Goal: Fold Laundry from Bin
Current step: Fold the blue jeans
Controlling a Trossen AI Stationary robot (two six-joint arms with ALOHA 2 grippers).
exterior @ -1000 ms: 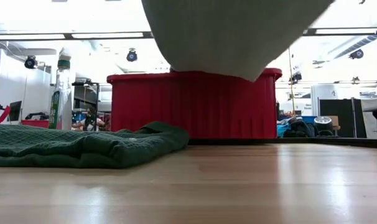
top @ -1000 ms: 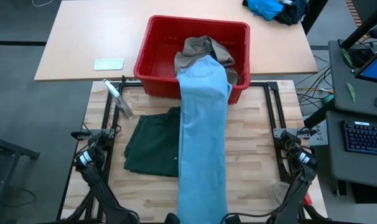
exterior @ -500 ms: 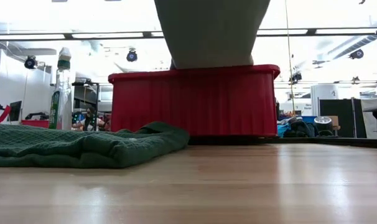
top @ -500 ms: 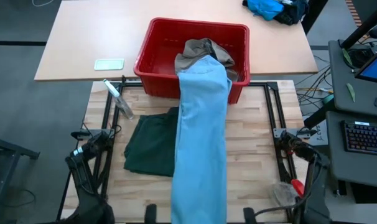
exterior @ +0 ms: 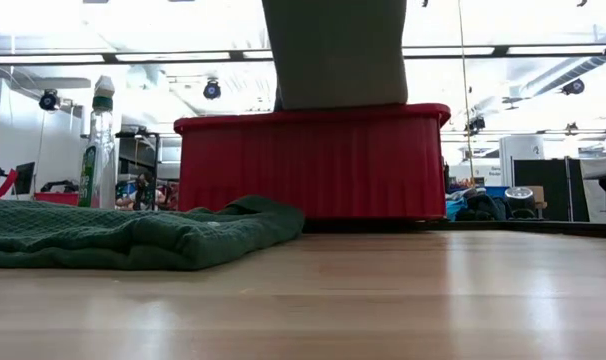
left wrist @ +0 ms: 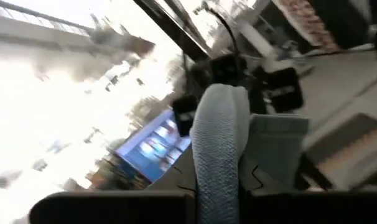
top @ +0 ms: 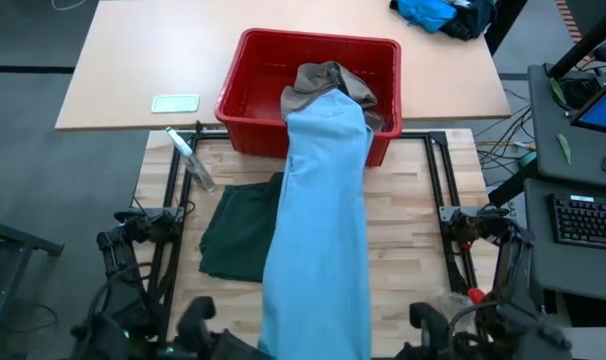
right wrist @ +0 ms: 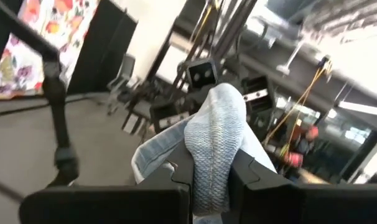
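A: How many garments do you count, and where?

B: Three. The light blue denim trousers (top: 318,230) run as one long band from the red bin (top: 251,95) at the upper centre of the high view down to the bottom edge of the frame. Their upper end lies over the bin's near rim; the rest hangs lifted above the tabletop (top: 403,225). The khaki-taupe piece (top: 323,82) sits bunched inside the bin, partly under the trousers. The dark green shorts (top: 238,230) lie flat on the tabletop, left of centre, their right side covered by the denim.

A: And the low view?

B: The shorts (exterior: 133,235) fill the lower left, the bin (exterior: 308,165) stands centre behind them, and the trousers (exterior: 333,55) drop in from the top centre.

A: The grippers?

B: Two. In the left wrist view the left gripper (left wrist: 216,196) has its jaws closed on a fold of the denim (left wrist: 216,143). In the right wrist view the right gripper (right wrist: 210,183) likewise clamps a fold of it (right wrist: 216,137). Both sit at the bottom edge of the high view.

A: Anything else?

B: One clear bottle (top: 190,160) at the tabletop's upper left corner, one pale flat card (top: 174,102) on the light tabletop behind, and a bright blue cloth heap (top: 428,12) at the upper right.
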